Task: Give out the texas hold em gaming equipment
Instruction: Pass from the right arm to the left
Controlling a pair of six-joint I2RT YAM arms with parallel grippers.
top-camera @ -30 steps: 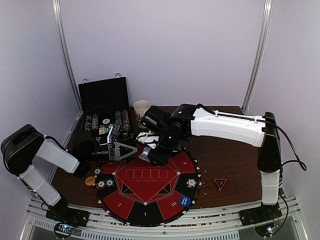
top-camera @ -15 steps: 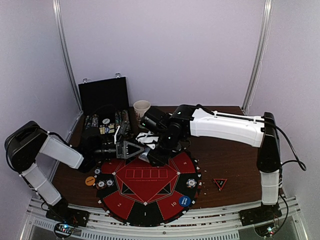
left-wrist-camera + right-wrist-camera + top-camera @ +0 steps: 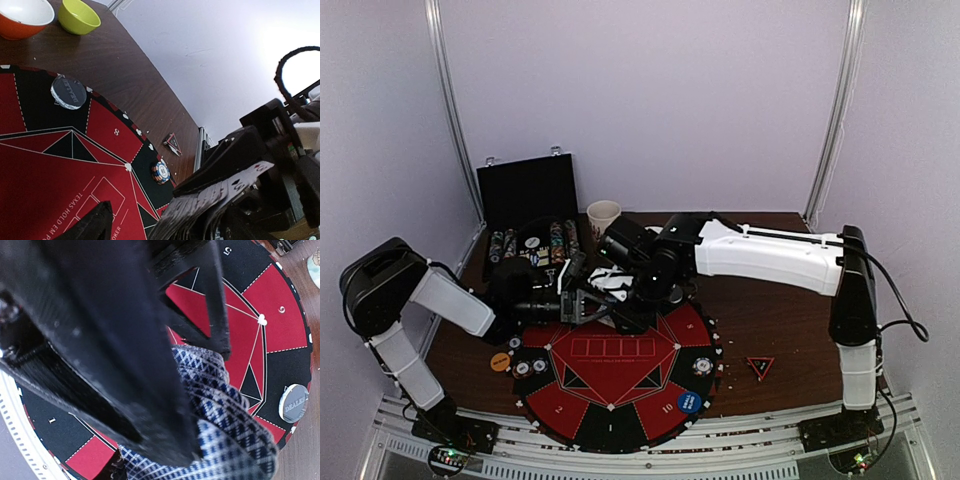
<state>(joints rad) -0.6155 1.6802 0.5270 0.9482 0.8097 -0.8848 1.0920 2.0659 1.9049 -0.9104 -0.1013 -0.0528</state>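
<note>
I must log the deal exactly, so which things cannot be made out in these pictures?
Playing cards, left wrist view: fanned edge-on, so count and most faces are hidden.
Right hand, right wrist view: too near, blurred; in the top view it merges with the left hand.
Orange bowl, left wrist view: cut off by the top and left edges.
Stacked chips in the case, top view: too small to count.

The mat (image 3: pixel 610 350) lies lower centre on the surface (image 3: pixel 770 325). Chips (image 3: pixel 530 367) sit on its left part, a blue disc (image 3: pixel 689 402) at its lower right. A small disc (image 3: pixel 500 361) lies just left of it, the triangle marker (image 3: pixel 760 366) to its right. The case (image 3: pixel 528 190) stands upper left, the cup (image 3: pixel 603 215) beside it. My left tool (image 3: pixel 585 300) and right tool (image 3: pixel 620 298) meet over the mat's upper edge.
</note>
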